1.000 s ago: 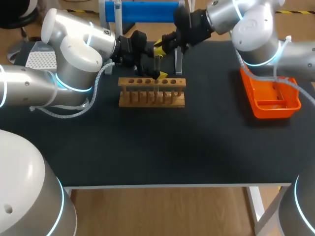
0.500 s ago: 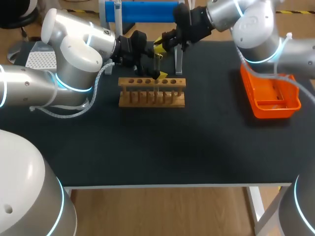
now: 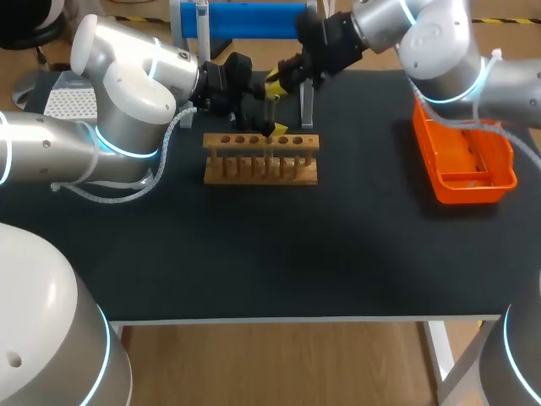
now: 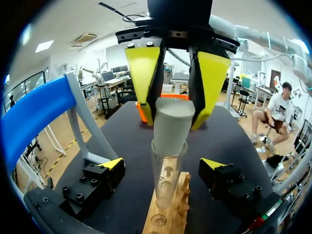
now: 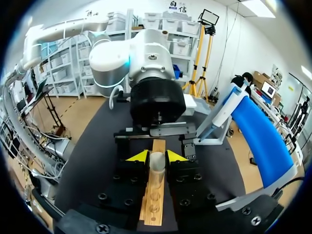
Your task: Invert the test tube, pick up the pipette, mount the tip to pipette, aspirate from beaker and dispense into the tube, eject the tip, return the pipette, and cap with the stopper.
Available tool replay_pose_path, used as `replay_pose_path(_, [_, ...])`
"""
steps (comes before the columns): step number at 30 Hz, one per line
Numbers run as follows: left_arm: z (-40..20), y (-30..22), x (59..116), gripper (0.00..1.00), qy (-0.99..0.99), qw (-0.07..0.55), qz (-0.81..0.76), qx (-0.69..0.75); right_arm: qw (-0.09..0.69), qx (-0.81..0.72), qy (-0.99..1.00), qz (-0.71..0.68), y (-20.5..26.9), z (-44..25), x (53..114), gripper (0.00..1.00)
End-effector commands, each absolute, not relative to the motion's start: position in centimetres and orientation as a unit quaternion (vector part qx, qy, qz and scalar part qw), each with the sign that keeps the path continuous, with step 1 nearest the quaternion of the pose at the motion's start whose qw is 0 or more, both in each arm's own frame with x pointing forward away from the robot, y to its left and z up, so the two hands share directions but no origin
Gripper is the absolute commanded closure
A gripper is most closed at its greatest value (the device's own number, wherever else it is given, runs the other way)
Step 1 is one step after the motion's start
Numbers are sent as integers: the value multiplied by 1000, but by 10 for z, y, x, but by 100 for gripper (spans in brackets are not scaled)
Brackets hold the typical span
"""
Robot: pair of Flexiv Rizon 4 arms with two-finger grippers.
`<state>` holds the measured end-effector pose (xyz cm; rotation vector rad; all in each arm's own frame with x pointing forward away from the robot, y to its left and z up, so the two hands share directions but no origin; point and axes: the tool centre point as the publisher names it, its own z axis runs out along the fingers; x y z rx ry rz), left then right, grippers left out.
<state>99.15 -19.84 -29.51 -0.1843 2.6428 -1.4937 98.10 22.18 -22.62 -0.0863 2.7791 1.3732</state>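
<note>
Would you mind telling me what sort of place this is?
Probably a robotics lab set up for chemistry work: a wooden rack, a glass tube and a stopper.

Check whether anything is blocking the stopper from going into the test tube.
Nothing visible does. The right claw holds the stopper right at the mouth of the test tube. The left claw is open, its fingers clear on either side.
</note>
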Motion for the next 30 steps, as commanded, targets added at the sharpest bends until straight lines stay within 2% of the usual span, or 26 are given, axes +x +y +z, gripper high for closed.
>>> replay_pose_path(1, [-295, -198, 992, 0, 868, 49, -490, -60, 16, -28, 898, 438, 222, -226, 983, 100])
replay_pose_path(17, [-295, -198, 992, 0, 868, 49, -490, -60, 4, -21, 900, 436, 220, -238, 976, 100])
replay_pose_path(18, [-295, -198, 992, 0, 868, 49, -490, -60, 4, -20, 898, 440, 220, -239, 975, 74])
replay_pose_path(19, [-295, -198, 992, 0, 868, 49, -490, -60, 5, -18, 896, 444, 219, -239, 975, 59])
replay_pose_path(20, [-295, -198, 992, 0, 868, 49, -490, -60, 5, -16, 893, 449, 218, -240, 974, 4])
replay_pose_path(21, [-295, -198, 992, 0, 868, 49, -490, -60, 7, -13, 890, 456, 216, -240, 974, 0])
replay_pose_path(30, [-295, -198, 992, 0, 868, 49, -490, -60, 23, -4, 843, 538, 192, -228, 971, 0])
